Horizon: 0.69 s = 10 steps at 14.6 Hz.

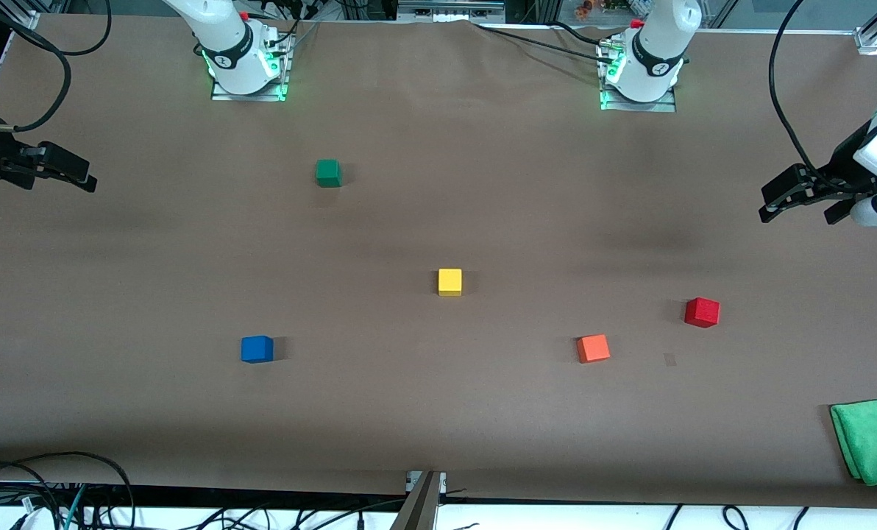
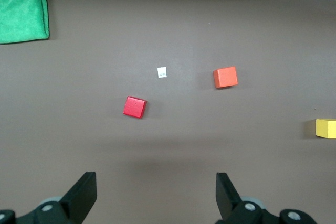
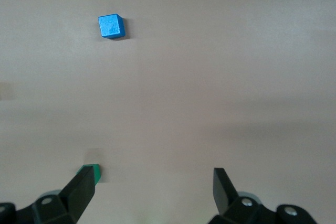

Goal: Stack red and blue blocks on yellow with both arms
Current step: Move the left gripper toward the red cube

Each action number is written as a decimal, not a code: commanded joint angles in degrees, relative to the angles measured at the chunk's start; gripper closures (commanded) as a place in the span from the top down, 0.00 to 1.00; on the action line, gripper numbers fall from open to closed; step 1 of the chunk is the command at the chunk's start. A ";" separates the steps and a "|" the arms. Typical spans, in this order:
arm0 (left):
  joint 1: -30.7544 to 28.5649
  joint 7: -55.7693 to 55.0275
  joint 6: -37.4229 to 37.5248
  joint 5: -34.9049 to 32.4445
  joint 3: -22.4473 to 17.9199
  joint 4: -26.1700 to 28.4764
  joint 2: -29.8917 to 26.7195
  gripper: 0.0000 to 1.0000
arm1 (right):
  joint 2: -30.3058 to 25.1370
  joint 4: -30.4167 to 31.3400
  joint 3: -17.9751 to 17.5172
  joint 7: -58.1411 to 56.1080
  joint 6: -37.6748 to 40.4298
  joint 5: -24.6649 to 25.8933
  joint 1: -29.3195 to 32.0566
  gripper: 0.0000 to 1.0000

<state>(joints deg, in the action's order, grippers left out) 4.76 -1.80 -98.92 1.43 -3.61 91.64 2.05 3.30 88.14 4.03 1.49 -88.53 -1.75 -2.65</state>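
High front camera faces the bases; wrist cameras look down.

Left gripper, right gripper: fingers apart.

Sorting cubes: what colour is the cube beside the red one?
Orange cube, clearest in the left wrist view.
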 commanded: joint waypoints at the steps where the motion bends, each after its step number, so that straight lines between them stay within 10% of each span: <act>1: 0.16 -0.31 0.75 0.94 -0.17 -0.50 -0.12 1.00 | -1.19 0.72 0.27 0.08 -0.76 0.78 0.01 1.00; 10: 0.16 -1.10 1.97 1.03 -0.17 -2.60 -0.21 1.00 | -0.67 -0.24 0.10 -0.52 -0.24 0.78 -0.07 1.00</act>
<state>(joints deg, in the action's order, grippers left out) 4.75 -1.96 -98.75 1.43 -3.68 90.25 1.98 3.30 87.90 4.26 1.48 -89.29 -1.72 -2.62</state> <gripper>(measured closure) 0.000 0.000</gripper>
